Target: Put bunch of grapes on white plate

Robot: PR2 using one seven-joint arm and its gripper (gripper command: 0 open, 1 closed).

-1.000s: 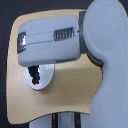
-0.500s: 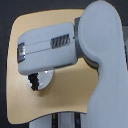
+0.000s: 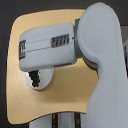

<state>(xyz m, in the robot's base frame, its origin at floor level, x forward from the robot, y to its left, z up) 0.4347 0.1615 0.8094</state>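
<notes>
The white plate [image 3: 45,80] lies on the tan table towards the exterior view's left, its upper part covered by my arm. A dark, lumpy shape [image 3: 34,79] sits over the plate's left half, just under the arm. It looks like the bunch of grapes, possibly with my fingertips around it, but the frame is too coarse to separate them. My grey forearm [image 3: 50,46] hangs directly above and hides the gripper itself. Whether the jaws are open or shut does not show.
The rounded tan table [image 3: 60,97] has dark floor beyond its left edge. My large grey upper arm and shoulder [image 3: 102,55] fill the exterior view's right side. A light grey stand shows below the table's front edge.
The forearm has come lower in the picture, covering more of the plate's top. The dark shape stays over the plate's left half.
</notes>
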